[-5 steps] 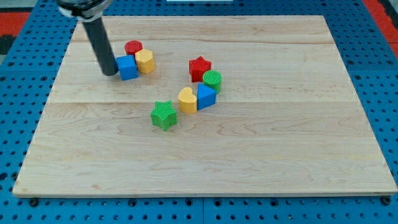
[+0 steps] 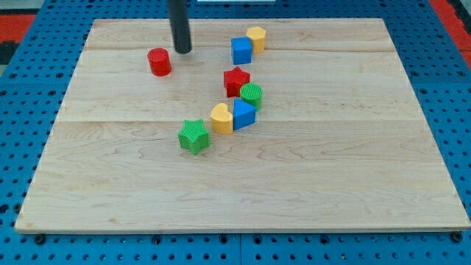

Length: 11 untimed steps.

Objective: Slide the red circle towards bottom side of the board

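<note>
Wooden board (image 2: 353, 191) sits on blue pegboard (image 2: 22, 96). On it: red circle (image 2: 159, 62) upper left, my tip (image 2: 182, 51) just right of it (apart). Blue cube (image 2: 241, 51) touching yellow block (image 2: 256, 37) near top. Centre cluster: red star (image 2: 236, 80), green cylinder (image 2: 252, 95), blue block (image 2: 244, 115), yellow heart (image 2: 221, 118), green star (image 2: 193, 136).

Nothing to read out here, folks: no lettering, labels, brands, numbers or signs show on the wooden board (image 2: 309, 191), on any of the coloured blocks, or on the blue pegboard (image 2: 22, 96) around it.
</note>
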Each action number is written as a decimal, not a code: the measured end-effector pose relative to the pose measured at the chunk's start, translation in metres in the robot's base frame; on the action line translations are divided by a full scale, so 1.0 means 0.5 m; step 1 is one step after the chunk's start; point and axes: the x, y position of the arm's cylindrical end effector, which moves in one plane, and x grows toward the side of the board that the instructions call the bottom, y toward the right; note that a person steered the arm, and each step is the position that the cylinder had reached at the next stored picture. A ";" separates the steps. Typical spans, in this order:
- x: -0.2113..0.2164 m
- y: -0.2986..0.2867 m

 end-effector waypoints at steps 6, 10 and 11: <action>0.044 0.013; 0.010 -0.010; 0.005 -0.010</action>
